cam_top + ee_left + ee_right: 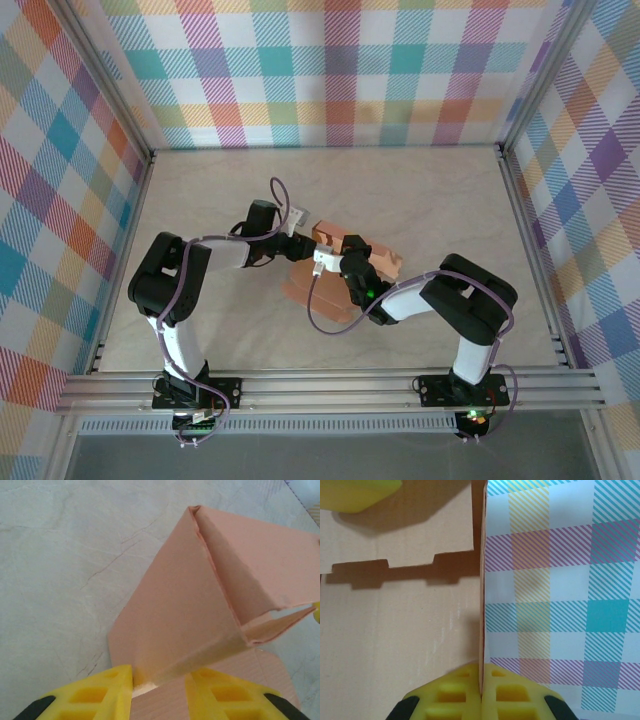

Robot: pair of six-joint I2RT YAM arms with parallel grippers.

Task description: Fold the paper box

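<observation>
Inside walls (pixel 340 70) of pastel plaid, on a pale, veined bench (pixel 450 200). About at the middle of the bench, a little toward its right edge: the paper box (pixel 305 295), salmon-orange card, half folded, partly flat on the bench and partly raised.

Left claw (pixel 160 682): partly spread, with yellow fingers (pixel 107 692) on either side of the lower edge of a slanted panel. Close against the card on the left side; not possible to tell whether really pressing. Beyond it, in the left wrist view, two raised panels meeting in a sharp ridge, with a thin flap sticking out at the right.

Right claw (pixel 481 682): pressed together, pinching an upright panel seen edge-on as a thin line going straight up from between the fingertips. To the left of this line, flat card with a stepped, notched cut in shadow; to the right, the plaid wall.

Hard to make out from above: both sets of fingertips, covered by the wrists and cables (pixel 330 320) over the box, and the middle part of the card below them. At the top left corner of the right wrist view, a yellow blurred piece (pixel 360 492), cut off by the frame, not sure what. Outer flaps cut off at the frame edges in both wrist views.
</observation>
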